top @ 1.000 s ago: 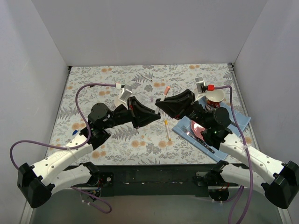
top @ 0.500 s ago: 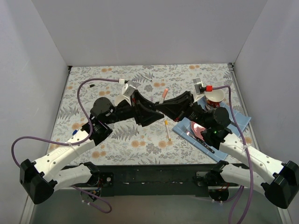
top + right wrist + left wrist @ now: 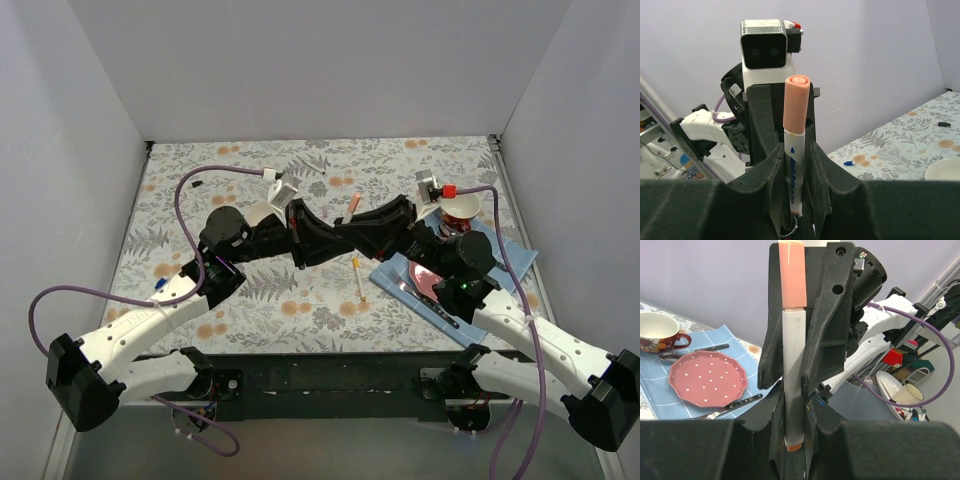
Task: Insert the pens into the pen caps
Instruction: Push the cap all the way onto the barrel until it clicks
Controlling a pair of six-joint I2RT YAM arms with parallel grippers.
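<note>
Above the middle of the flowered cloth, my left gripper (image 3: 318, 243) and right gripper (image 3: 352, 228) meet tip to tip. In the left wrist view my left gripper (image 3: 794, 412) is shut on the pale barrel of a pen (image 3: 793, 365). Its orange-pink pen cap (image 3: 792, 275) sits on the far end, clear of the right gripper's fingers. In the right wrist view my right gripper (image 3: 795, 155) is shut on a printed pen barrel (image 3: 794, 170) with the cap (image 3: 795, 102) on top. Another pen (image 3: 357, 277) and a yellow-capped pen (image 3: 354, 200) lie on the cloth.
A blue cap (image 3: 160, 284) lies at the left and a black cap (image 3: 193, 185) at the back left. On the right, a blue napkin (image 3: 732, 337) carries a pink dotted plate (image 3: 707, 382), cutlery and a cup (image 3: 460, 208). A white bowl (image 3: 262, 213) sits behind my left gripper.
The two grippers, already together a second ago, have stayed so. The left arm swung right and its fingertips still meet the right gripper's over the cloth's middle.
</note>
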